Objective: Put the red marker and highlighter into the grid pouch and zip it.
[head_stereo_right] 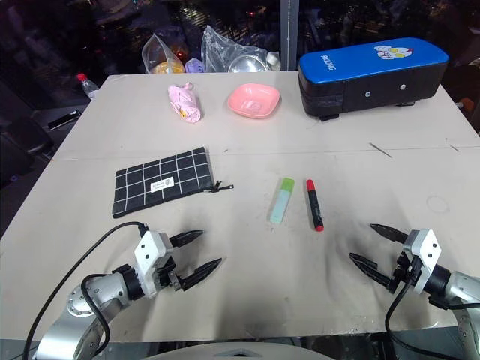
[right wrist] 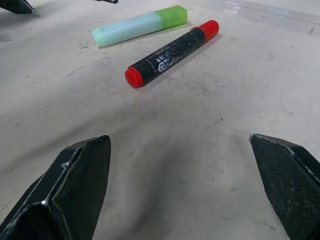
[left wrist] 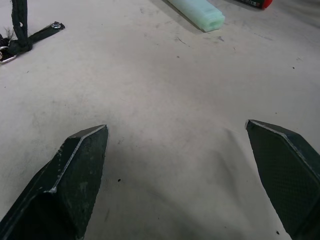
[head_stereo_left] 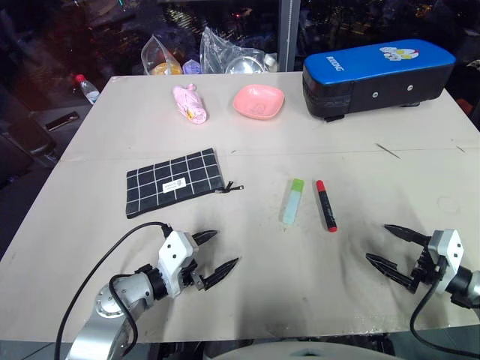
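The red marker (head_stereo_left: pixel 325 205) lies flat on the table's middle, right beside the pale green highlighter (head_stereo_left: pixel 292 201); both also show in the right wrist view as the marker (right wrist: pixel 170 52) and highlighter (right wrist: pixel 137 26). The grid pouch (head_stereo_left: pixel 174 182) lies flat to their left, its zipper pull (head_stereo_left: pixel 231 188) pointing toward them. My left gripper (head_stereo_left: pixel 216 251) hovers open near the front edge, below the pouch. My right gripper (head_stereo_left: pixel 396 247) stands open at the front right, short of the marker. Nothing sits between either pair of fingers.
A blue-topped black hard case (head_stereo_left: pixel 379 77) stands at the back right. A pink dish (head_stereo_left: pixel 259 101) and a pink crumpled object (head_stereo_left: pixel 190 104) lie at the back middle, with plastic bags (head_stereo_left: pixel 225 52) behind them at the table's far edge.
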